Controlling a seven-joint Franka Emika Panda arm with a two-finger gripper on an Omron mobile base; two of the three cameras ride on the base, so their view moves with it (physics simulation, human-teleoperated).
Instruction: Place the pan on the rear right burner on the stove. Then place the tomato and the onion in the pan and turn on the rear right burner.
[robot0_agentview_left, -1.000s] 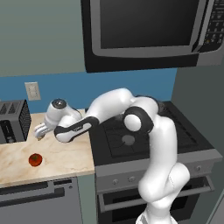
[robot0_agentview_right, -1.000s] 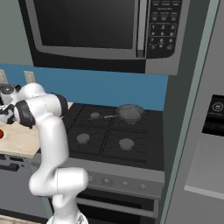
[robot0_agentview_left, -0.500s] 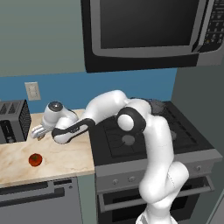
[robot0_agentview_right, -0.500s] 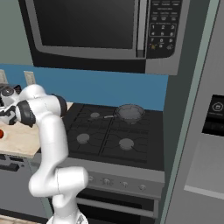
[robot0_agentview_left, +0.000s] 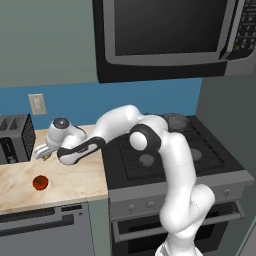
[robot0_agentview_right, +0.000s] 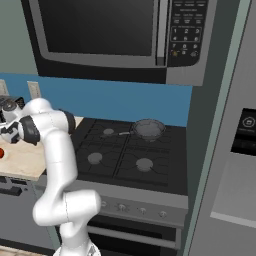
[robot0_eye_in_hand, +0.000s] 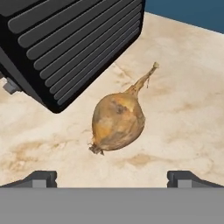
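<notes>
**Open gripper poised over the one onion beside the toaster**

One onion (robot0_eye_in_hand: 118, 122) is seen in the hand view, lying on its side on the marbled counter (robot0_eye_in_hand: 183, 109), its pointed tip directed away toward the blue wall. It is set just beside the corner of one black ribbed toaster (robot0_eye_in_hand: 70, 43), apart from it. The gripper (robot0_eye_in_hand: 112, 178) is held wide open, and nothing is gripped; only the two dark fingertips (robot0_eye_in_hand: 39, 178) are shown at the lower edge, one on either side of the onion and clear of it.

In the left base view the gripper (robot0_agentview_left: 42, 151) is found low over the counter next to the toaster (robot0_agentview_left: 15, 139), and the onion itself is covered by the hand there. One red tomato (robot0_agentview_left: 40, 182) is left on the counter nearer the front edge, well apart from the gripper. In the right base view the tomato (robot0_agentview_right: 1, 152) is cut off by the left edge.

One pan (robot0_agentview_right: 149, 129) is seated on the rear right burner of the stove (robot0_agentview_right: 125, 165), its thin handle pointing left. Four burners are counted; the rear right one is hidden under the pan. In the left base view the pan (robot0_agentview_left: 175, 121) is partly hidden behind the arm. The knobs on the front panel are too small to be read.
</notes>
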